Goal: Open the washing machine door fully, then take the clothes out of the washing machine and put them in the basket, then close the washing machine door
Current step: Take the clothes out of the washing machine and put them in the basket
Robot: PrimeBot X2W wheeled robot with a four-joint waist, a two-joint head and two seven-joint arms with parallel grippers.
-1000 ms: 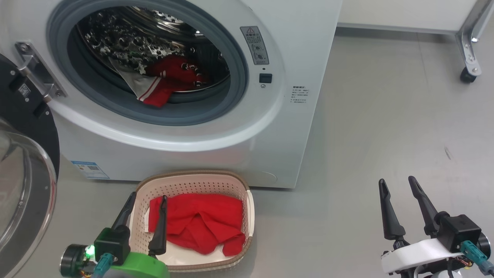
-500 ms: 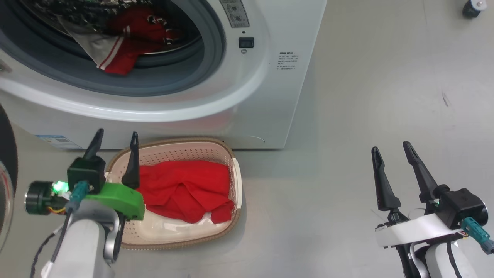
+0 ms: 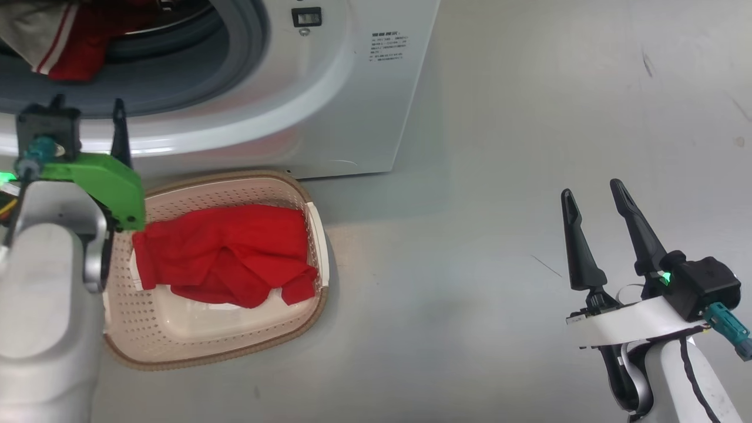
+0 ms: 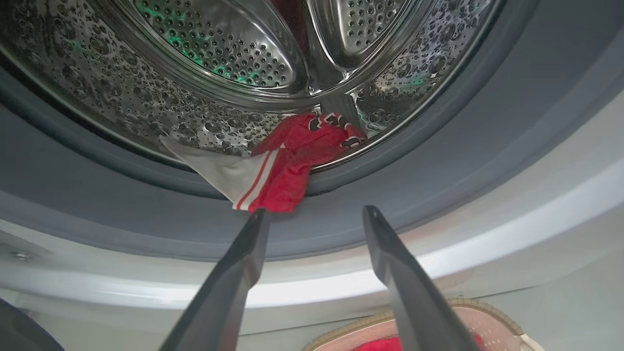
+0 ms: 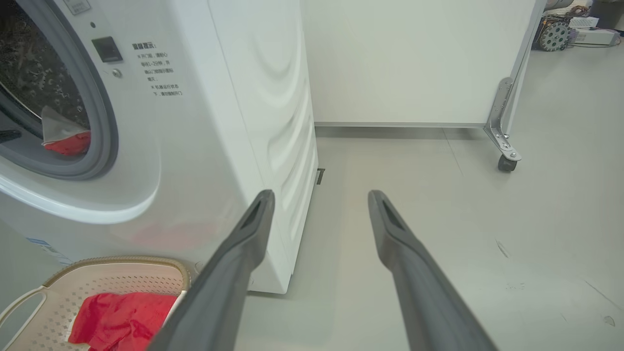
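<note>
The washing machine (image 3: pixel 352 88) stands at the upper left with its mouth uncovered; the washing machine door is out of view. A red-and-white jersey (image 4: pixel 287 165) lies at the drum's front, drooping over the grey gasket (image 4: pixel 146 204). My left gripper (image 4: pixel 316 211) is open and empty, its tips just short of and below the jersey, at the opening's lower lip (image 3: pixel 88 111). A plain red garment (image 3: pixel 223 258) lies in the cream basket (image 3: pixel 305 217) on the floor in front of the machine. My right gripper (image 3: pixel 590 189) stands open and empty over bare floor, far to the right.
A white panel on a metal leg with a caster (image 5: pixel 507 163) stands behind and to the right of the machine. Grey floor (image 3: pixel 470 264) stretches between the basket and my right gripper. My left forearm (image 3: pixel 47 305) hangs over the basket's left end.
The head camera has tilted down, shifting the whole picture. My left gripper has moved from over the basket to the drum's lower lip, still open. The right gripper has hardly moved.
</note>
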